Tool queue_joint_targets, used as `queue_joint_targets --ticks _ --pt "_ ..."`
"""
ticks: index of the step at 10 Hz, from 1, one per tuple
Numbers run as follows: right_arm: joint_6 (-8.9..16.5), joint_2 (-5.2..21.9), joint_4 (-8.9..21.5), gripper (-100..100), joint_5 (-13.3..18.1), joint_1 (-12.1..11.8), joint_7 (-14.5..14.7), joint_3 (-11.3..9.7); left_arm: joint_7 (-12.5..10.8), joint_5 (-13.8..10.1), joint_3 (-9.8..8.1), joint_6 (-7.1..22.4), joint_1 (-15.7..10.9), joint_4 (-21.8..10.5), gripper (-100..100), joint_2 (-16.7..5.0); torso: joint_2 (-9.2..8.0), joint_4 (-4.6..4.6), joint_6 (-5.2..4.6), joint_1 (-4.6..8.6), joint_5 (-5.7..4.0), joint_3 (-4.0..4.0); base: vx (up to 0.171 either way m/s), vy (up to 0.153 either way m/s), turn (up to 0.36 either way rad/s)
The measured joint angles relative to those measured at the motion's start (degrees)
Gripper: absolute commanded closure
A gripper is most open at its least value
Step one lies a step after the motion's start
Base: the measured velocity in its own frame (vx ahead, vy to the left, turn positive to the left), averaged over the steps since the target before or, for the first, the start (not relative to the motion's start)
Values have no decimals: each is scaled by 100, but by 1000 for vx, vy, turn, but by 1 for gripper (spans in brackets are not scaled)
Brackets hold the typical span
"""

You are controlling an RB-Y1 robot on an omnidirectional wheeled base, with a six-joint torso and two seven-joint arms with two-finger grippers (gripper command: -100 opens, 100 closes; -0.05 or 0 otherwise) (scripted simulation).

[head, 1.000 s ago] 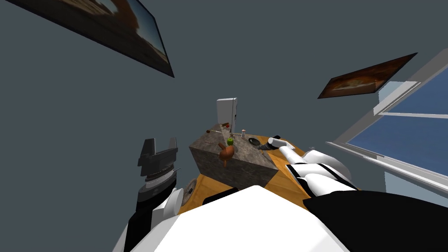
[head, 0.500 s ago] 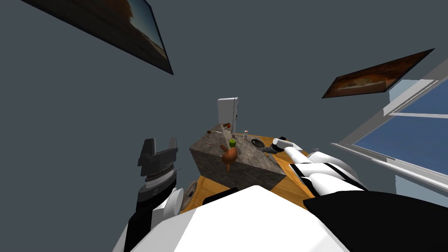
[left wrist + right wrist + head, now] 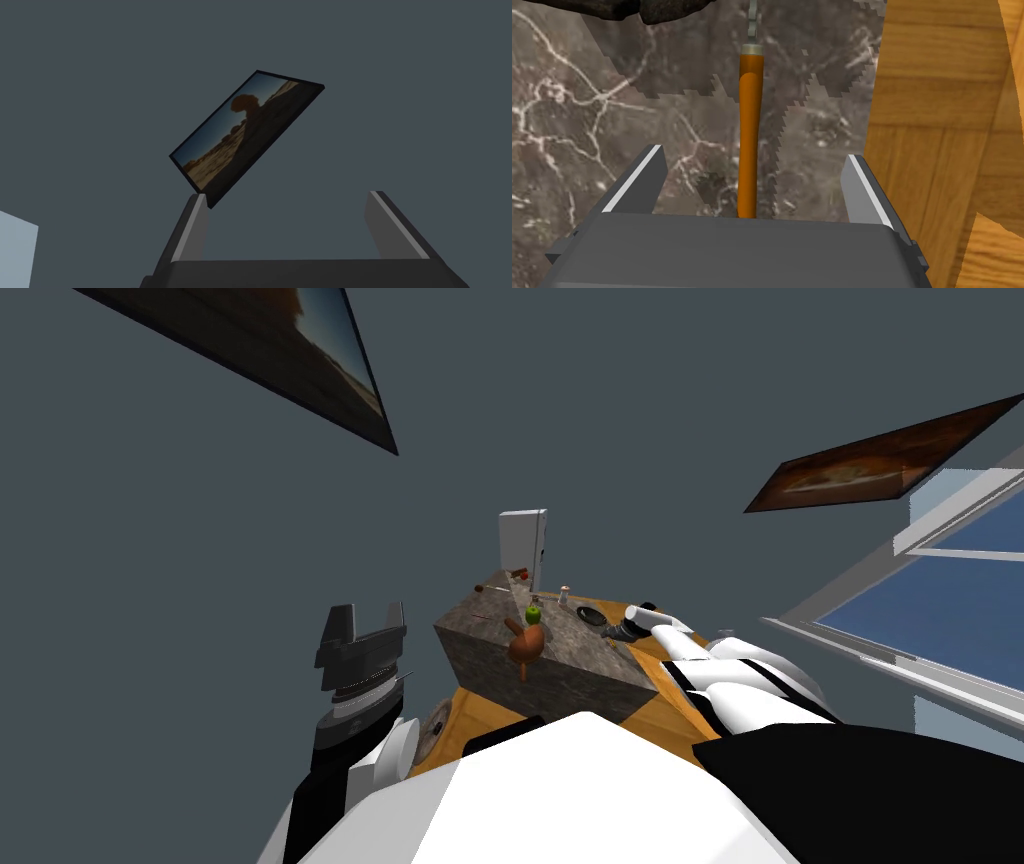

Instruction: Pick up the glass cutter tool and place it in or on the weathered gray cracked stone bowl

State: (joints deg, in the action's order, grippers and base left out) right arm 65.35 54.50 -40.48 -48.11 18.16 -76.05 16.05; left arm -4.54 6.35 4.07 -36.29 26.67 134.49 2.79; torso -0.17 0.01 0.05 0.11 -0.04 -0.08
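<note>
The right gripper point(image 3: 754, 152) is hovering low over the marble counter point(image 3: 587, 150), jaws standing apart. The glass cutter point(image 3: 748, 130) is lying flat on that counter, centred between the fingers, its long axis running straight away from the gripper body (metal head pointing toward the dark stone bowl point(image 3: 662, 10)). The left gripper point(image 3: 287, 195), likewise spread, is waiting well apart.

the left gripper point(image 3: 370, 613), at lower left in the head view, is a dark grey angular block over a ribbed grey collar. the left arm point(image 3: 325, 778) below it turns black, then ends in a round white joint. the right arm point(image 3: 730, 683), right of centre, has rounded white segments with black bands. the right gripper point(image 3: 754, 152) has flat grey fingers point(image 3: 637, 175) with pale edges on a charcoal box.
</note>
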Motion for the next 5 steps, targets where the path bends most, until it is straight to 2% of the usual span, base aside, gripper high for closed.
queue_joint_targets --ticks 2,3,5 --pt "-164 -93 75 -100 92 -43 -153 20 0 0 -1 0 1 0 0 0 -12 3 -7 16 -4 -7 -51 -48 93" --pt "-183 -98 81 100 95 -45 -162 22 0 0 -1 0 1 0 0 0 -3 2 -9 3 -1 -3 -5 -6 -5" --pt "-181 -98 80 100 93 -43 -164 23 0 0 0 0 1 0 0 0 9 -3 -11 -4 1 5 0 0 0"
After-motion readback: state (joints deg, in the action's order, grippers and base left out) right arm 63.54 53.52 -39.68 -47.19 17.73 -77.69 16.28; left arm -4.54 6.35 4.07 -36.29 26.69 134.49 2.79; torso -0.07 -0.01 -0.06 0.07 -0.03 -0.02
